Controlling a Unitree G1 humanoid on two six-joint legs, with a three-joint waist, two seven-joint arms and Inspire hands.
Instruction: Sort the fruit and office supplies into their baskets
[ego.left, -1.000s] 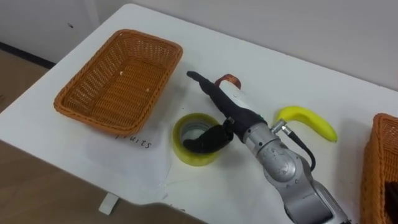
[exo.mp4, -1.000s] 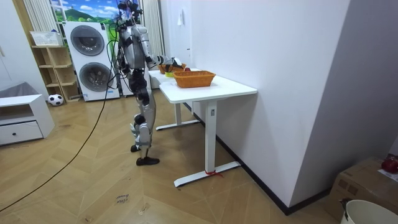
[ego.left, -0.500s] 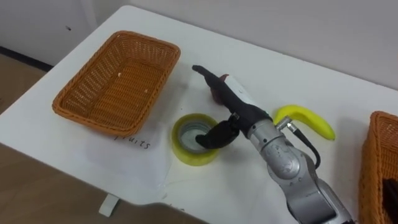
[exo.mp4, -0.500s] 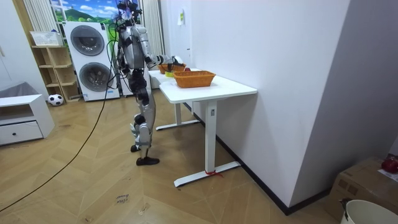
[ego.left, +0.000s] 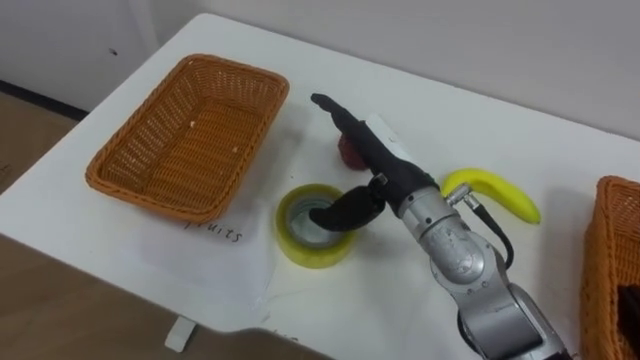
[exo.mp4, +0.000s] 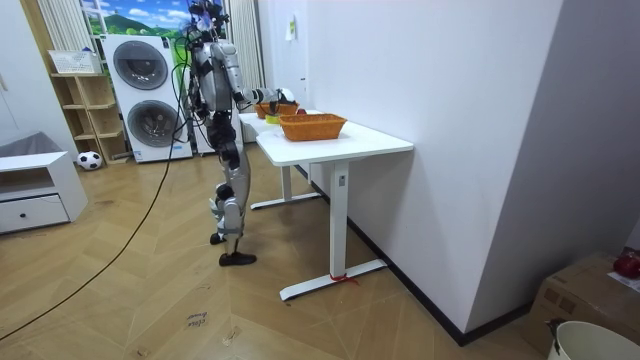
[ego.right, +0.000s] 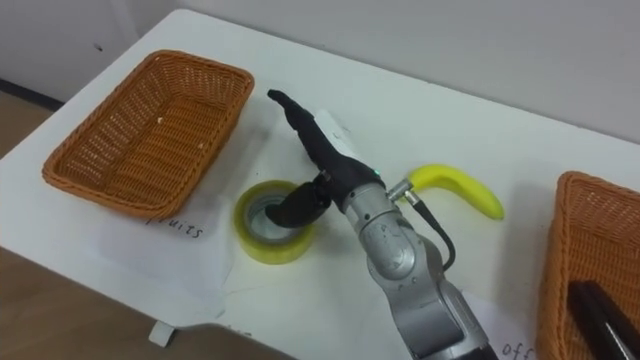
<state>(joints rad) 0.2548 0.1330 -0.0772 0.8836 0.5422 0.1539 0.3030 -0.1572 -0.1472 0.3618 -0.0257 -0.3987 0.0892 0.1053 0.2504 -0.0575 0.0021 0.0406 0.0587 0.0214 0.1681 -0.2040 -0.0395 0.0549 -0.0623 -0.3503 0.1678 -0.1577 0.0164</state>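
1. Just to the left of the tape roll lies an empty wicker basket (ego.left: 190, 135), long and shallow, on the white table (ego.left: 470, 125). Its near right corner rests on a sheet of paper (ego.left: 220, 255) with handwriting on it.
2. The same sheet reaches under the yellow tape roll (ego.left: 315, 228), which lies flat with its hole upward, just off the basket's near right corner and apart from it.
3. The right hand (ego.left: 372, 165) comes in from the lower right, directly over the far right side of the tape roll. Its fingers (ego.left: 335, 108) are stretched out straight, pointing past the roll toward the table's far edge and holding nothing. The thumb (ego.left: 335, 215) dips into the roll's hole. The hand is not clenched on the roll.
4. Just behind the tape roll, a small red thing (ego.left: 347, 152) is mostly hidden by the hand; what it is cannot be told.
5. Well to the right of the tape roll, beyond the forearm, a banana (ego.left: 495, 192) lies on the bare tabletop.
6. Farthest right of the tape roll stands a second wicker basket (ego.right: 553, 270) with a dark object (ego.right: 600, 305) inside.
7. In the room view the robot stands upright at the table's far end, with washing machines (exo.mp4: 140, 95) behind it.
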